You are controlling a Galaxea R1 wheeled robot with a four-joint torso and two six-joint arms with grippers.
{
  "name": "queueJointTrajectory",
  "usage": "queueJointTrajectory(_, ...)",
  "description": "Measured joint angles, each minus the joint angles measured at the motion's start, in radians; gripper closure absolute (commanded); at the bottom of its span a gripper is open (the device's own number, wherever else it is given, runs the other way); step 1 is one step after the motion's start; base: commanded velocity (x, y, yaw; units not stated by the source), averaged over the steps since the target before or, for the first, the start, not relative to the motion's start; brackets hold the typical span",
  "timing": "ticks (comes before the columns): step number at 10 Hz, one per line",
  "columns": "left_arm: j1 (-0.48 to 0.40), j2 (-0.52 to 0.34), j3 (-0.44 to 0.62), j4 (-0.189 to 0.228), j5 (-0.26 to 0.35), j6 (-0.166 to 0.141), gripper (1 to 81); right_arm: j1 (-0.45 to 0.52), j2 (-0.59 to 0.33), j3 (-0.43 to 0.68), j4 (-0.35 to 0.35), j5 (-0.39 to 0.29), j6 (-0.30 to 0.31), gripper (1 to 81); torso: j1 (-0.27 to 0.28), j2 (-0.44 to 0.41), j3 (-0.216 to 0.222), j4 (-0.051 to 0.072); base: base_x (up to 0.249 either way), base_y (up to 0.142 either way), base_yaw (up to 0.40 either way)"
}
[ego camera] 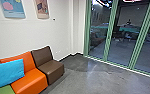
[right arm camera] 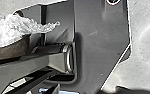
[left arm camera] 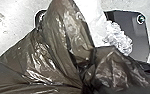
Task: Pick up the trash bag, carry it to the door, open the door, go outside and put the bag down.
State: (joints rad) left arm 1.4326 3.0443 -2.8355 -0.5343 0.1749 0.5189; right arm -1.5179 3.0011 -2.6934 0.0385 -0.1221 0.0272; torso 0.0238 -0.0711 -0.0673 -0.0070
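The dark, shiny trash bag (left arm camera: pixel 56 50) shows large in the left wrist view, gathered into tight folds, with crumpled white material (left arm camera: pixel 118 37) beside it. In the right wrist view, part of the brownish bag (right arm camera: pixel 11 48) and crumpled white, translucent plastic (right arm camera: pixel 21 25) lie over the robot's dark base. What grips the bag is hidden among the folds. In the head view, a glass door or wall panel (ego camera: pixel 123 37) with green frames stands at the right; no handle can be made out on it.
An orange seat (ego camera: pixel 31 80) with a blue cushion (ego camera: pixel 8 72) and a brown seat (ego camera: pixel 51 68) line the white wall at the left. Grey concrete floor (ego camera: pixel 91 80) stretches from the seats to the glass. Pictures hang on the wall.
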Motion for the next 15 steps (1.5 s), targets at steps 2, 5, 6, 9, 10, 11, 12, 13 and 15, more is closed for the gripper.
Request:
queueJointTrajectory(2,0.000,0.000,0.000,0.000,0.000,0.000,81.1,0.000,0.001,-0.003,-0.002,0.008,0.000,1.0,0.000,0.000,0.000,0.000,0.000,0.000,-0.331)
queueJointTrajectory(5,0.000,0.000,0.000,0.000,0.000,0.000,81.1,-0.006,0.002,-0.003,-0.007,0.011,0.000,1.0,0.000,0.000,0.000,0.000,0.000,0.000,-0.334)
queueJointTrajectory(6,0.000,0.000,0.000,0.000,-0.001,0.000,81.1,-0.009,0.004,-0.004,-0.014,0.010,0.000,1.0,-0.001,0.000,0.000,0.000,0.000,0.000,-0.338)
queueJointTrajectory(9,0.000,0.000,0.000,0.000,-0.002,0.000,81.1,-0.014,0.007,-0.005,-0.017,0.011,0.000,1.0,-0.001,0.000,0.000,0.000,0.000,0.000,-0.341)
queueJointTrajectory(10,0.000,0.000,0.000,0.000,-0.001,0.000,81.1,-0.014,0.007,-0.006,-0.017,0.011,0.000,1.0,-0.001,0.000,0.000,0.000,0.000,0.000,-0.341)
queueJointTrajectory(11,0.000,0.000,0.000,0.000,0.000,0.000,81.1,-0.014,0.008,-0.006,-0.017,0.011,0.000,1.0,-0.001,0.000,0.000,0.000,0.000,0.000,-0.341)
queueJointTrajectory(12,0.000,0.000,0.000,0.000,-0.001,0.000,81.1,-0.014,0.010,-0.006,-0.017,0.011,0.000,1.0,-0.001,0.000,0.000,0.000,0.000,0.000,-0.340)
queueJointTrajectory(13,0.000,0.000,0.000,0.000,0.000,0.000,81.1,-0.014,0.012,-0.006,-0.017,0.011,0.000,1.0,-0.001,0.000,0.000,0.000,0.000,0.000,-0.341)
queueJointTrajectory(15,0.000,0.000,0.000,0.000,-0.001,0.000,81.1,-0.014,0.013,-0.006,-0.017,0.010,0.000,1.0,-0.001,0.000,0.000,0.000,0.000,0.000,-0.341)
